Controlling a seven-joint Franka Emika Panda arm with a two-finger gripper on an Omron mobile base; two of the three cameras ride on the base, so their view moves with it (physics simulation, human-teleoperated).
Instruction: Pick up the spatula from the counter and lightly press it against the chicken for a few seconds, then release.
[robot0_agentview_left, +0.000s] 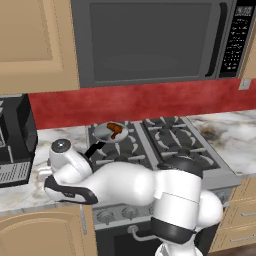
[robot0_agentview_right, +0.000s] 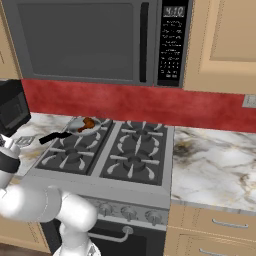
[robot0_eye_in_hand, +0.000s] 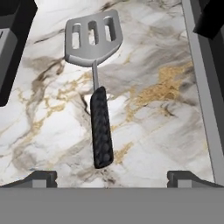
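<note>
While the spatula (robot0_eye_in_hand: 99, 124) lies flat on the table (robot0_eye_in_hand: 157, 61), centre of the hand view, handle pointing down-frame, our pincer (robot0_eye_in_hand: 113, 178) hangs released above it; we judge pick-up pending: lower, straddle the handle, then close.

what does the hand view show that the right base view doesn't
Hand view: the spatula close up, slotted head and black handle, flat on the counter beyond the tips of the open gripper. Right base view: the chicken in its pan on the stove, microwave above. Both: the marble counter left of the stove; a small grey shape there in the right base view may be the spatula.
</note>
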